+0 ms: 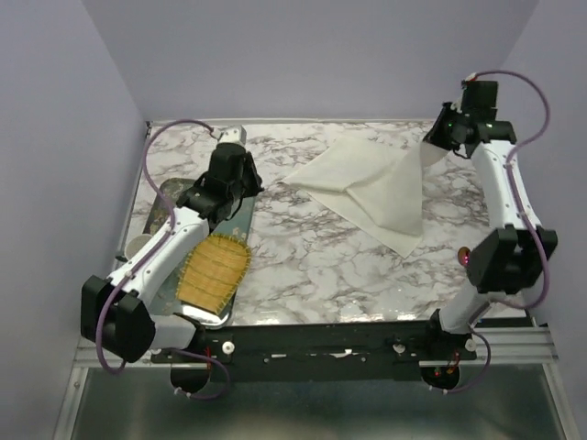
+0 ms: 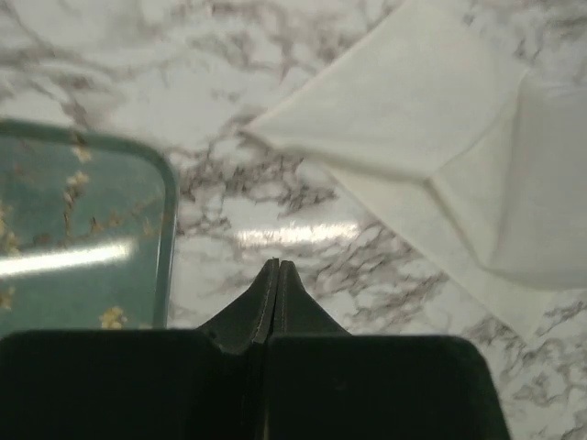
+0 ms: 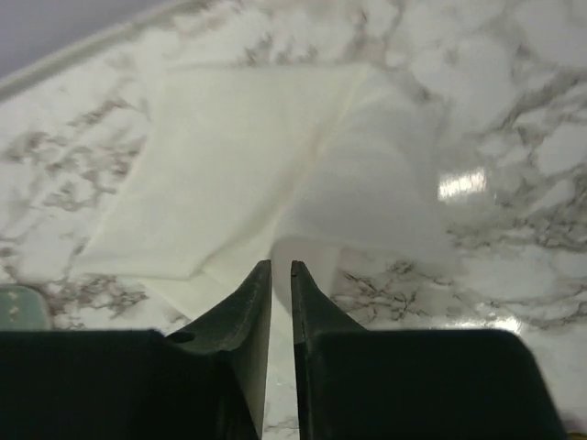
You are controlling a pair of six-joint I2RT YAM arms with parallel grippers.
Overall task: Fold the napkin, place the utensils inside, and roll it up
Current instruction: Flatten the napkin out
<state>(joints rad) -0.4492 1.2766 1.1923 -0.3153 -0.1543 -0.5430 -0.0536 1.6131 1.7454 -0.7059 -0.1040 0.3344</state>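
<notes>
The cream-white napkin (image 1: 367, 188) lies on the marble at the back right, partly folded. Its right corner is lifted in a tent toward my right gripper (image 1: 438, 139). In the right wrist view that gripper (image 3: 282, 266) has its jaws a narrow gap apart, and the blurred napkin (image 3: 229, 156) corner hangs just ahead of the tips. My left gripper (image 2: 278, 264) is shut on nothing above bare marble, left of the napkin (image 2: 413, 110). In the top view the left gripper (image 1: 234, 137) sits at the back left. No utensil shows plainly; a reddish-pink spot (image 1: 465, 255) peeks out by the right arm's elbow.
A green patterned tray (image 1: 158, 197) lies along the left side, its rim (image 2: 171, 229) close to my left fingers. A yellow fringed woven mat (image 1: 214, 270) rests on the tray's near end. A small pale object (image 1: 138, 246) sits at the table's left edge. Lilac walls enclose the table.
</notes>
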